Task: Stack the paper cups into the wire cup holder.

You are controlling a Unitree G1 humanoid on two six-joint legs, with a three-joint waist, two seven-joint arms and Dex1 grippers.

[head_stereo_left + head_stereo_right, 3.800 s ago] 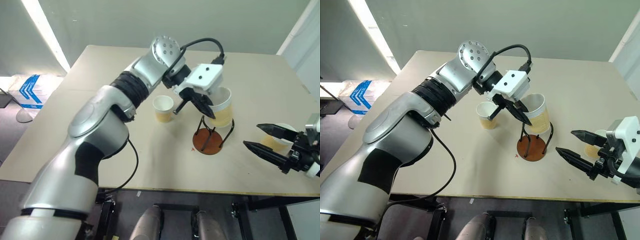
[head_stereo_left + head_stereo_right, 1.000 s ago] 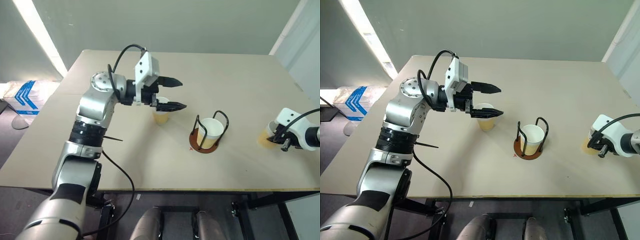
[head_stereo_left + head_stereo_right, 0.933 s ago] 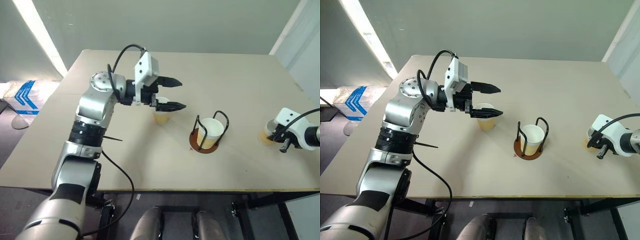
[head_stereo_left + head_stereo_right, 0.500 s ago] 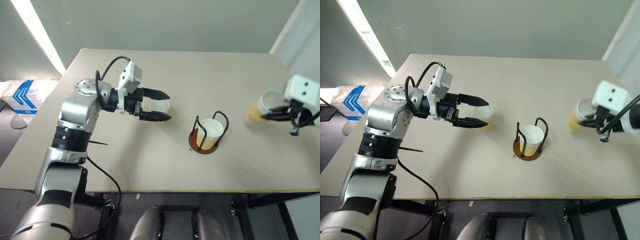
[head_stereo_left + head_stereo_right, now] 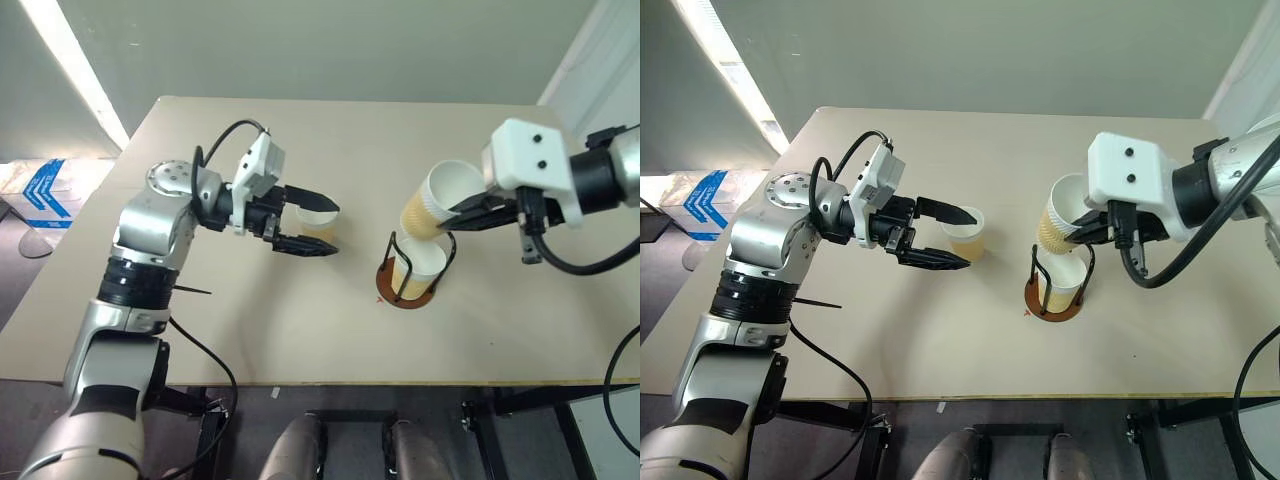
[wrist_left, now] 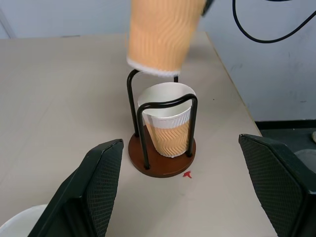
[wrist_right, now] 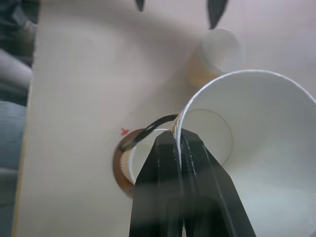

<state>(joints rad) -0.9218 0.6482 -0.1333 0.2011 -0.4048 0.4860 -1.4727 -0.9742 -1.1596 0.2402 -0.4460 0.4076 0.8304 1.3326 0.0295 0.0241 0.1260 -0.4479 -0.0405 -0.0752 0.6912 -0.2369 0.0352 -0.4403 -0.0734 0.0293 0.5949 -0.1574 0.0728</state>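
The right gripper (image 7: 178, 143) pinches a cup's (image 5: 437, 201) rim, tilted above the holder (image 5: 410, 287), which has one cup (image 5: 418, 264) inside. The left gripper (image 5: 312, 227) stands spread beside a third cup (image 5: 967, 232).

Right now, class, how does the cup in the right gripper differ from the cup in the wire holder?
The held cup hangs tilted in the air, pinched at its rim by the right gripper; the cup in the wire holder stands upright on the holder's base. Both are ribbed tan outside, white inside.

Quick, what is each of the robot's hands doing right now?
Left end effector: open, empty, beside a paper cup on the table.
Right end effector: shut on a paper cup's rim, above the wire cup holder.
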